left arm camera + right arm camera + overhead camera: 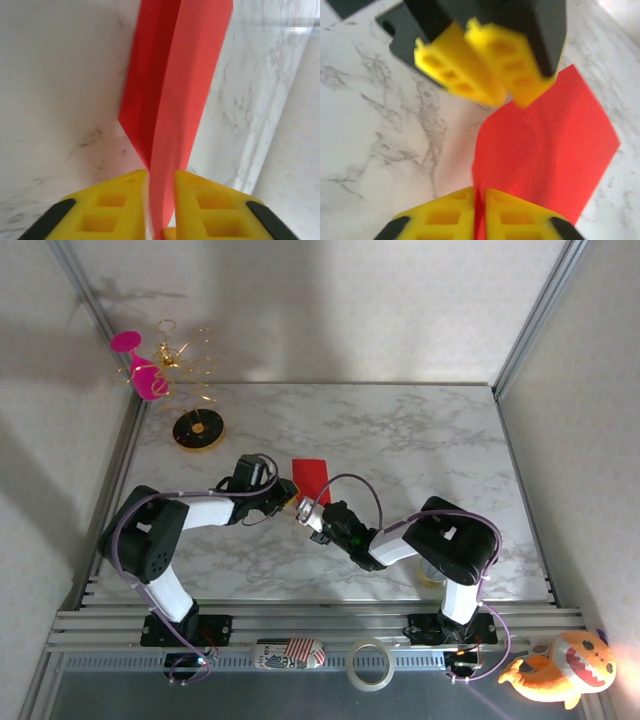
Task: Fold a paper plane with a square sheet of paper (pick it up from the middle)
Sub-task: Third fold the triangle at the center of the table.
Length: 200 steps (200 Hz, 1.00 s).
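Paper (311,476) part-folded, centre of desk (430,430), both end effectors at its near edge.
Right end effector (480,195) closing on paper. Left end effector (161,176) narrow around the fold; cannot tell if clamped. Risk: a loose left lets the crease spring open; opposed pulls could tear the sheet.

The folded sheet of paper (311,473) lies midway on the table (430,440), the left gripper (284,490) at its near-left end, the right gripper (303,508) just nearer. A wine glass (145,375) sits beyond the far-left corner, a tape roll (369,664) on the near ledge (120,662)
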Each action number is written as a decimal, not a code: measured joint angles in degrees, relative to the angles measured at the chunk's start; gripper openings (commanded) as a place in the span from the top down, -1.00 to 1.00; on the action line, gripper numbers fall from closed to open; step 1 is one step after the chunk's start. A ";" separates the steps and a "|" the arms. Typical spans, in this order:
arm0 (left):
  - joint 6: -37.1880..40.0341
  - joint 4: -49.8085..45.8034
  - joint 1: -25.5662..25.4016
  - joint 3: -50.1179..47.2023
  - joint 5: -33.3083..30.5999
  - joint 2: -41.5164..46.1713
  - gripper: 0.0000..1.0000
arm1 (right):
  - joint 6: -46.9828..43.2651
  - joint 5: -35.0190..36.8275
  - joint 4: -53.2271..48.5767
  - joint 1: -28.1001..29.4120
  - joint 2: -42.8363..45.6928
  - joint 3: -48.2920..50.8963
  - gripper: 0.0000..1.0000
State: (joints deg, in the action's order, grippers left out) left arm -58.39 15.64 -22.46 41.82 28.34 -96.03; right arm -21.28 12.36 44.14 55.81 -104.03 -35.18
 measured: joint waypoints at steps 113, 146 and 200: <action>10.62 -5.75 -0.92 8.00 -5.33 -3.34 0.59 | 14.34 -16.65 -12.00 -1.42 6.32 -0.07 0.79; 12.96 -9.29 -1.99 11.93 -5.22 -8.41 0.66 | 17.29 -20.41 -13.86 -3.13 5.84 -0.98 0.79; 15.98 -14.08 -2.60 15.69 -5.70 -12.31 0.75 | 21.84 -23.93 -14.84 -4.96 4.33 -2.84 0.78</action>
State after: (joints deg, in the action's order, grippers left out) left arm -42.41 1.56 -25.06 57.52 22.63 -108.33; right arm 0.56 -11.57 29.30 50.85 -99.70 -38.02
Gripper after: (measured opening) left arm 0.127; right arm 0.108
